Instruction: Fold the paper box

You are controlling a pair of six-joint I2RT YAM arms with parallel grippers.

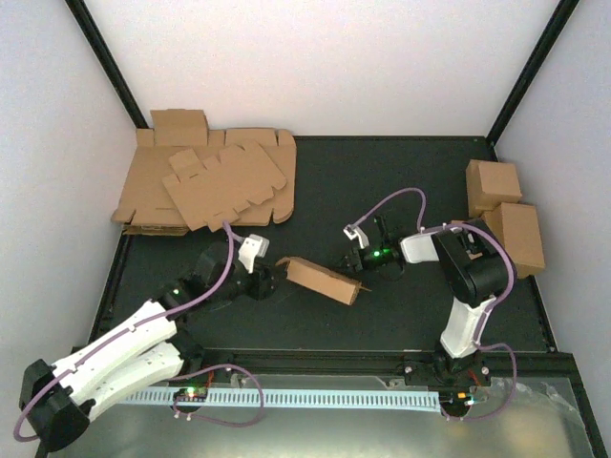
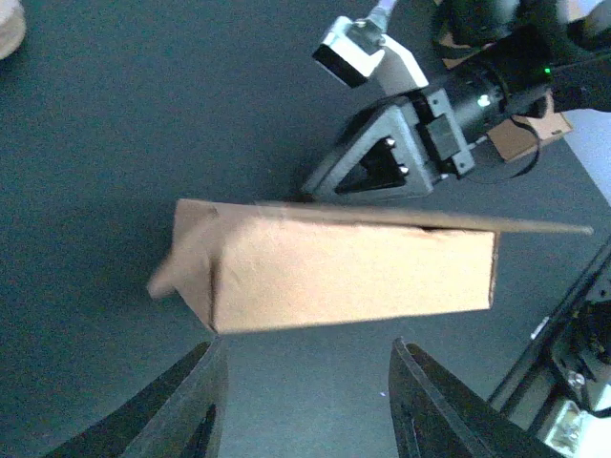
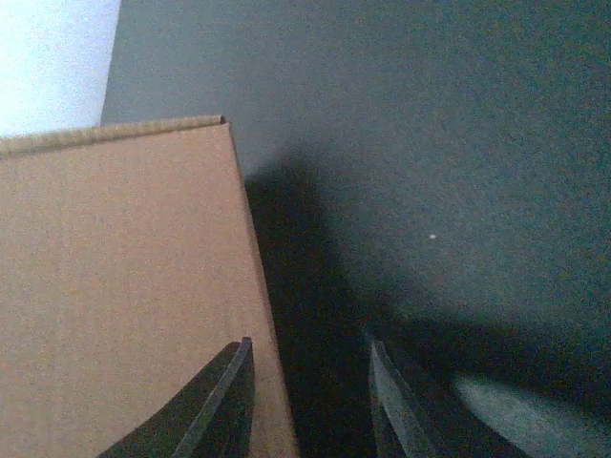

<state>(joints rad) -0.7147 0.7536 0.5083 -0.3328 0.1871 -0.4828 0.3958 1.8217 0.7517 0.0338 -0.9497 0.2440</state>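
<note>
Dark mat (image 1: 401,172) carries the box (image 1: 320,279) at its middle, between our grippers. Left gripper (image 2: 305,348) stands half open and empty; right gripper (image 3: 310,343) too — narrower, the box wall just beside it. We should brace one end, then press the loose flap closed — gently.

- Your paper box (image 1: 320,280) is plain brown, with no print on it.
- The counter (image 1: 382,181) reads to you as dark charcoal, matte and unpatterned.
- You get the same brown on the heap of blanks (image 1: 205,186) and the two folded boxes (image 1: 520,237).
- Your left claw (image 2: 305,348) and right claw (image 3: 309,345) have black fingers.
- Your left arm (image 1: 119,353) and right arm (image 1: 463,329) mix white shells with black joints, lilac cables (image 1: 401,198) and a green light (image 1: 379,254).
</note>
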